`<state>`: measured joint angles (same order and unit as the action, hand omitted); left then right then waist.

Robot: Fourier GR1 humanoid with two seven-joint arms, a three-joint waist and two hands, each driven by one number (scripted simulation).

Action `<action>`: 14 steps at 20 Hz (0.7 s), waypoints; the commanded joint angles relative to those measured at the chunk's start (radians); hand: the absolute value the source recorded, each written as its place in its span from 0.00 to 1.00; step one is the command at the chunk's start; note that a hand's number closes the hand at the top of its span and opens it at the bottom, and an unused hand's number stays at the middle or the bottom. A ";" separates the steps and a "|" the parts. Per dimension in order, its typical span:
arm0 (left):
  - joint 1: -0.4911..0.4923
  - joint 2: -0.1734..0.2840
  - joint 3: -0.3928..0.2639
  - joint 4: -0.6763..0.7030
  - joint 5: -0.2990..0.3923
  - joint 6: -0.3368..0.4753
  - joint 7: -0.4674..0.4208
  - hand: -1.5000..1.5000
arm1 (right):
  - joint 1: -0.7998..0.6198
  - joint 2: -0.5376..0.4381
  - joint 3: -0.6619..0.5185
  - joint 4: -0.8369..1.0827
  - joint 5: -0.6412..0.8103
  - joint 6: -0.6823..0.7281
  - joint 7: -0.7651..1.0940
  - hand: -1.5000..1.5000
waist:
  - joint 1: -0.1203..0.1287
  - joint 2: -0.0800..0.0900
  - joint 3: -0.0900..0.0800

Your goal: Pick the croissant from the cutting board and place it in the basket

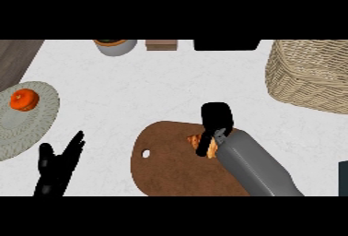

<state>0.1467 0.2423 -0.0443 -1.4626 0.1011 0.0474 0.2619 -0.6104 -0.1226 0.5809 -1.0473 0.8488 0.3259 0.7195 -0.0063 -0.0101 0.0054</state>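
Gripping the croissant (209, 144) with the right hand (216, 120): fingers and thumb curl round it, so only an orange-brown sliver shows under the black hand. Croissant sits at the upper right part of the cutting board (170, 166); whether it is lifted or touching the board, cannot tell. Long axis hidden by the grip.

Key relation: basket (309, 76) lies up and to the right of the holding hand, well apart, white surface (136, 92) between them. Right hand is by far the nearer one to it.

Left hand (55, 167) rests at lower left, fingers straight, holding nothing.

Judgement: grasp step; carry toward the basket comes next.
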 commanded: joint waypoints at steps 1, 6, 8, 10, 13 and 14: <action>-0.003 0.005 0.015 0.037 0.005 -0.011 0.003 0.50 | 0.086 -0.017 -0.051 -0.043 0.044 -0.207 0.009 1.00 | -0.001 0.010 -0.005; 0.010 0.004 0.003 0.008 -0.009 -0.006 0.044 0.50 | 0.105 -0.035 -0.109 -0.177 0.070 -0.310 0.022 1.00 | 0.001 0.008 -0.005; 0.034 -0.010 0.014 -0.016 0.011 -0.002 0.023 0.50 | 0.101 -0.012 -0.213 -0.258 -0.015 -0.392 -0.001 1.00 | -0.005 0.004 -0.004; 0.041 0.009 0.020 -0.018 0.011 -0.009 0.036 0.50 | 0.091 0.067 -0.299 -0.372 -0.083 -0.528 -0.007 1.00 | -0.030 -0.007 0.000; 0.032 0.010 0.025 0.007 0.015 -0.020 0.023 0.50 | 0.067 0.056 -0.359 -0.469 -0.091 -0.610 -0.043 1.00 | -0.018 0.003 -0.004; 0.028 -0.006 0.005 0.002 0.006 -0.018 0.027 0.50 | 0.042 0.007 -0.392 -0.497 -0.080 -0.598 -0.041 1.00 | -0.017 0.004 -0.005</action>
<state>0.1662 0.2445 -0.0278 -1.4800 0.1030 0.0431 0.2765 -0.5399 -0.0952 0.2843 -1.4283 0.7884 -0.1826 0.6935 -0.0245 -0.0107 0.0070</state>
